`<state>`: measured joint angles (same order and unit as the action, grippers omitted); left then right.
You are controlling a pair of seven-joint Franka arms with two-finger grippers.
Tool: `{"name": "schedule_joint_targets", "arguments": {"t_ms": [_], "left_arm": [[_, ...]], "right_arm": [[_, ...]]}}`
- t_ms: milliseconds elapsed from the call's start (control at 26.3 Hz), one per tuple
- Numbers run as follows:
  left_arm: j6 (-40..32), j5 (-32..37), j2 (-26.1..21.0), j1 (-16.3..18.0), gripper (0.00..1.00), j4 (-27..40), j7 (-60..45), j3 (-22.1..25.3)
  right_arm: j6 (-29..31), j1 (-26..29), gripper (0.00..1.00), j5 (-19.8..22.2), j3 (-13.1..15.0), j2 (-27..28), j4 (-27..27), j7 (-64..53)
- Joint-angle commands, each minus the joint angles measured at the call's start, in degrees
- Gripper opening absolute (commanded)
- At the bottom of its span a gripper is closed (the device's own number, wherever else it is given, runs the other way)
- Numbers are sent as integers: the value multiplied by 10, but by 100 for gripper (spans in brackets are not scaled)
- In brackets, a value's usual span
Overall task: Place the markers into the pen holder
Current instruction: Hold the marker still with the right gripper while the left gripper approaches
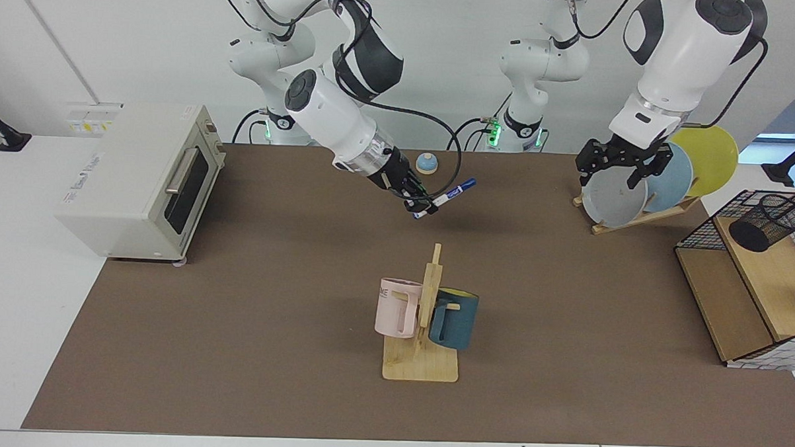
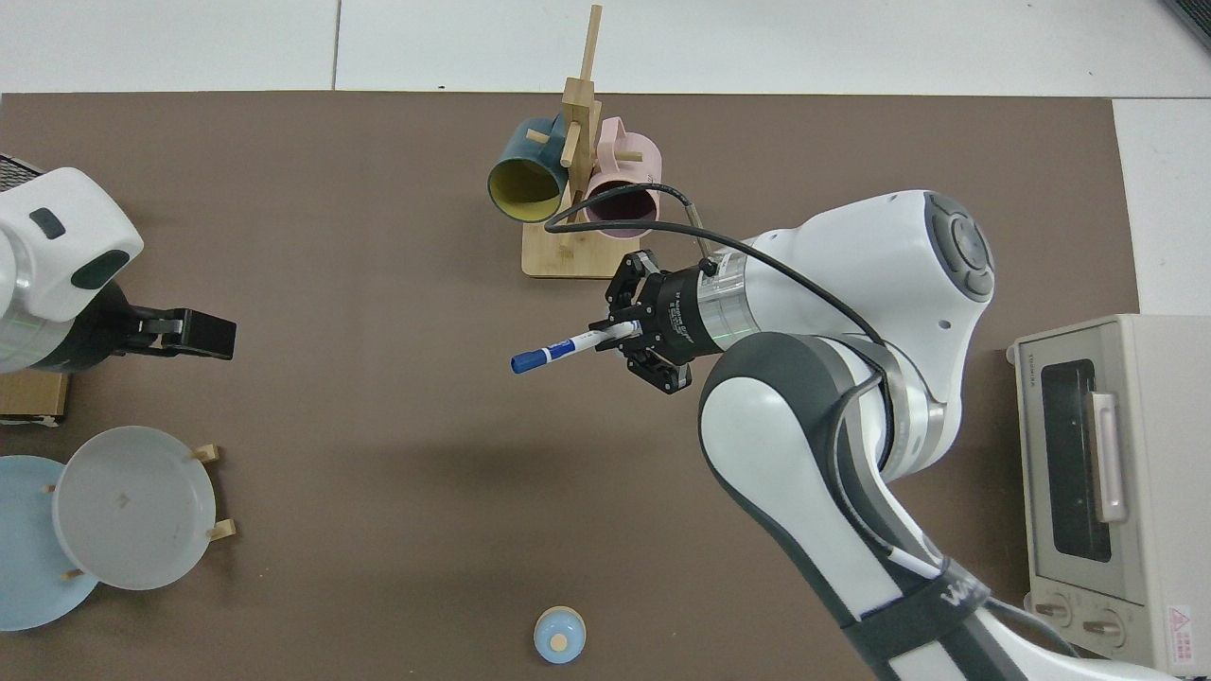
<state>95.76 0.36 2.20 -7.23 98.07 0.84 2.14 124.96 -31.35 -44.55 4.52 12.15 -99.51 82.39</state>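
One marker juts sideways from the right gripper's clamped fingers.

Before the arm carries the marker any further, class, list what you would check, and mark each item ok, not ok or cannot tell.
1. Right gripper shut on the marker: ok.
2. Marker clear of the mug tree: ok.
3. Pen holder upright: not ok, it lies tilted on the shelf rack.
4. Pen holder empty: cannot tell.
5. Left gripper, waiting by the plate rack, off the marker's way: cannot tell.
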Motion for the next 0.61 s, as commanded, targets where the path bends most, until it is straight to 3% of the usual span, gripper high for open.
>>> {"name": "schedule_joint_targets", "arguments": {"t_ms": [0,190,570], "left_arm": [[-2,-20,14,-13,100,17,61,-6],[4,-23,15,-35,100,15,195,-22],[14,-25,17,-96,100,16,391,-24]], "right_arm": [[11,-7,0,-35,3,7,9,33],[22,-9,0,-69,3,7,9,64],[44,-25,0,-76,3,7,8,146]]}}
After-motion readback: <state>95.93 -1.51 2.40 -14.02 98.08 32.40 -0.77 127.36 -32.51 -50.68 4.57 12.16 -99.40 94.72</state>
